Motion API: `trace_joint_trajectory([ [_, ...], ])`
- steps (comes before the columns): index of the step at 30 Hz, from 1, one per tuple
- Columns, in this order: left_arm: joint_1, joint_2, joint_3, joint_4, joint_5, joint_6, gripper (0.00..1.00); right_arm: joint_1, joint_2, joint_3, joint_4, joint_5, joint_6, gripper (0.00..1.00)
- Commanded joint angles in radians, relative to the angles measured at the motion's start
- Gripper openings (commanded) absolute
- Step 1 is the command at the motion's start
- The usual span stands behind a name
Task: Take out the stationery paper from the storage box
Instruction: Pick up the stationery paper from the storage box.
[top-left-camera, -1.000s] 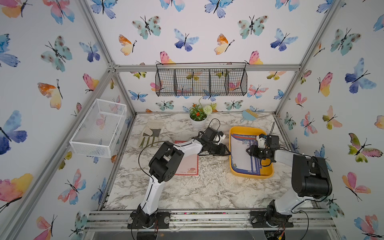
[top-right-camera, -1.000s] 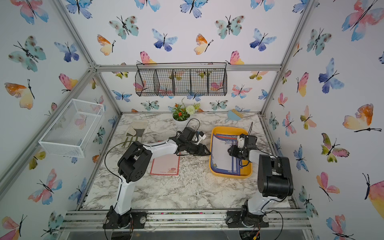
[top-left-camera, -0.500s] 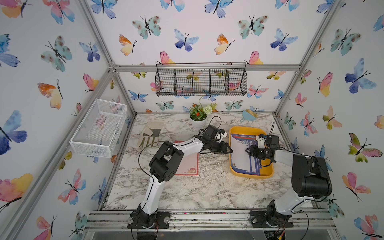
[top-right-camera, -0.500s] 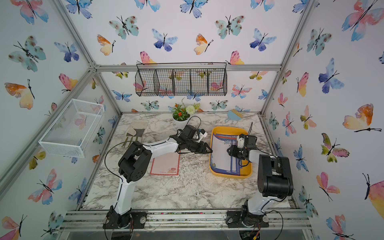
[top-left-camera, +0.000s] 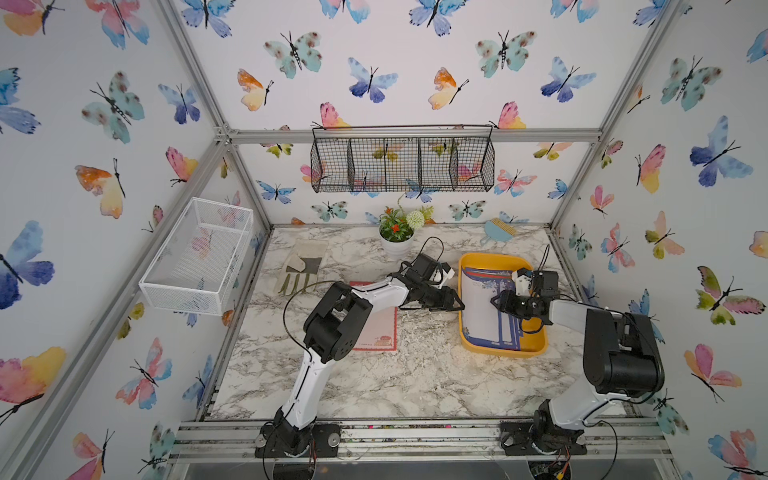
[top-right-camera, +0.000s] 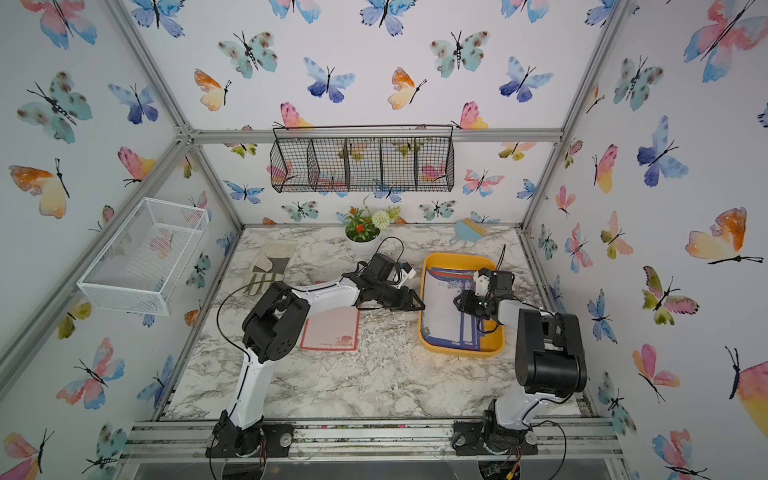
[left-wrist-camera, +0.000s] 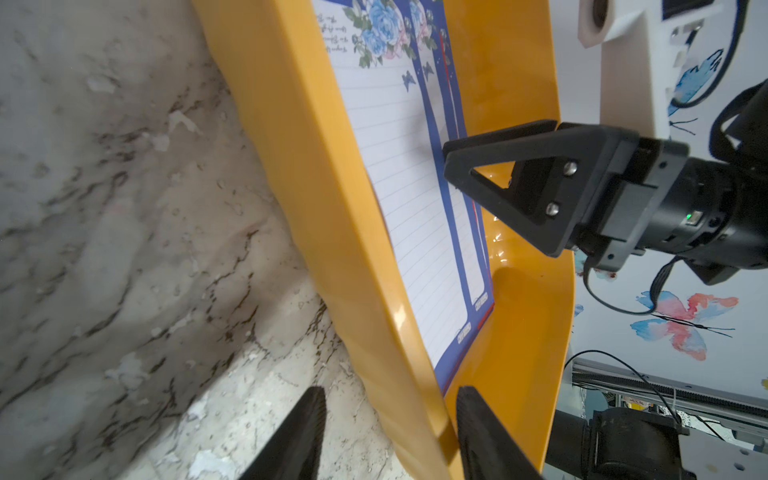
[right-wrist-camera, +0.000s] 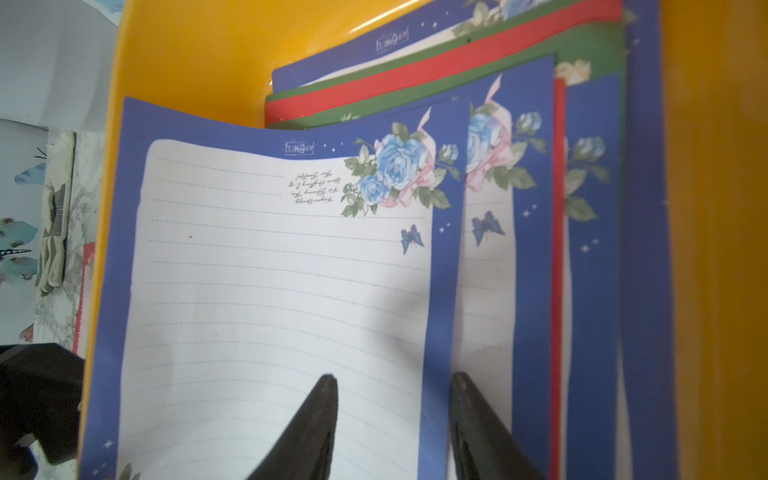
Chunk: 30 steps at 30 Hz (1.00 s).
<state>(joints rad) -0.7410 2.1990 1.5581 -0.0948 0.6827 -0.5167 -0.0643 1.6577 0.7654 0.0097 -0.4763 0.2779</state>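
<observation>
Left gripper (left-wrist-camera: 390, 390): jaws parted, straddled side wall of storage box (left-wrist-camera: 316, 166), nipped nothing. Just past wall lay top sheet (right-wrist-camera: 270, 291) of stationery paper (right-wrist-camera: 590, 291), all inside box, long axis along wall. Right gripper (right-wrist-camera: 393, 376), jaws spread too, sat at sheet's far long edge. Right looked nearer for pinch.

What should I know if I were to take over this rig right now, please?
The left gripper: jaws open, astride the side wall of the storage box nearest it, holding nothing.
The right gripper: jaws open over the stack, straddling one edge of the top blue-bordered sheet; no grip shows.
Paper: one red-bordered sheet lies on the table beside the left arm; the blue, red and green bordered sheets sit in the box.
Done: one sheet out. Left: the stack.
</observation>
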Motion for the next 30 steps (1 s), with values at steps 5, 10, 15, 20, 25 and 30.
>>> trace_joint_trajectory([
  [5,-0.003,0.029,0.014,-0.019,0.011,0.004,0.53,-0.006,-0.035,-0.051,0.066,-0.132,0.066,0.45],
  [10,-0.003,0.03,0.014,-0.019,0.008,0.003,0.52,-0.011,-0.043,-0.07,0.125,-0.215,0.116,0.44],
  [15,-0.003,0.035,0.016,-0.019,0.009,0.0,0.52,-0.012,-0.036,-0.08,0.187,-0.29,0.167,0.4],
  [20,-0.003,0.036,0.022,-0.019,0.014,-0.003,0.52,-0.012,0.003,-0.047,0.123,-0.282,0.13,0.4],
  [25,-0.003,0.033,0.025,-0.019,0.02,-0.003,0.53,-0.011,0.002,-0.038,0.07,-0.226,0.093,0.38],
  [30,-0.003,0.027,0.027,-0.019,0.021,0.0,0.54,-0.012,-0.006,-0.022,0.023,-0.177,0.061,0.31],
])
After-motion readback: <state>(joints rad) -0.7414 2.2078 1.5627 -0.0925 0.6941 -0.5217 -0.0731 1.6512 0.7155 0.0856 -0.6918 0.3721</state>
